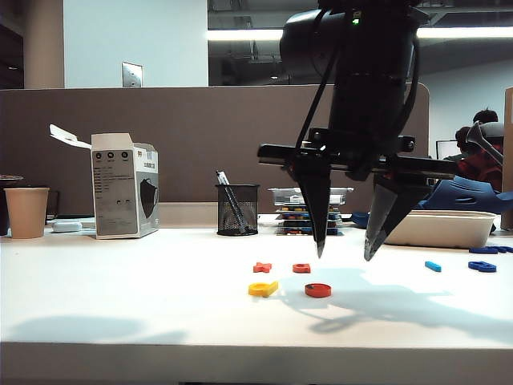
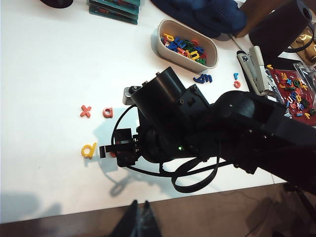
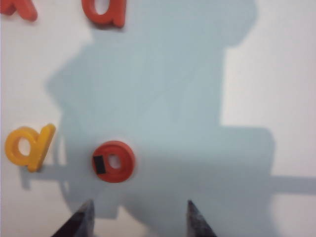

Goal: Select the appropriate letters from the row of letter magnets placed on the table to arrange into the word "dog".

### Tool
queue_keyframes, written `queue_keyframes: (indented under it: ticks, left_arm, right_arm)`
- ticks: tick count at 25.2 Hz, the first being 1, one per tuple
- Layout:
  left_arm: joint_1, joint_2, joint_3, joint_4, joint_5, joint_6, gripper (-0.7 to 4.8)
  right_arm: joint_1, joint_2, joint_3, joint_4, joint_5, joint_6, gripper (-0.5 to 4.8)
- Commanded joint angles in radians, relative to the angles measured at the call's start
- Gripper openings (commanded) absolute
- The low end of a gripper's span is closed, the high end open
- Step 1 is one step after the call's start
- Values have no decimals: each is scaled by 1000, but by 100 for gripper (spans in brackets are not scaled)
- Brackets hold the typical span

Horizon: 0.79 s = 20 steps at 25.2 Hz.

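On the white table the yellow "d" and the red-orange ring "o" lie side by side in front of the row, "d" left of "o". My right gripper hangs open just above and behind the "o", with nothing between its fingertips. A dark blue letter lies far right, too small to read. In the left wrist view the "d" shows, while the right arm hides the "o". My left gripper is shut and empty over the table's front edge.
A red-orange "x" and another red-orange letter lie behind the pair; a light blue bar lies to the right. A white tub of letters, stacked trays, a mesh pen cup, a box and a paper cup line the back.
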Motion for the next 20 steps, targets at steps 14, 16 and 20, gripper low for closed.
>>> queue_keyframes:
  ticks: [14,16,20]
  left_arm:
    - [0,-2,3,6,0,3,-5]
    - [0,-2,3,6,-1,3,-5]
    - [0,-2,3,6,-1,3,-5]
  right_arm:
    - [-119,-5,100,-72,82,-145,233]
    - [-174,-5,128,-80,137,-193,233]
    - [-267,-5,129,-88,135,-213,233]
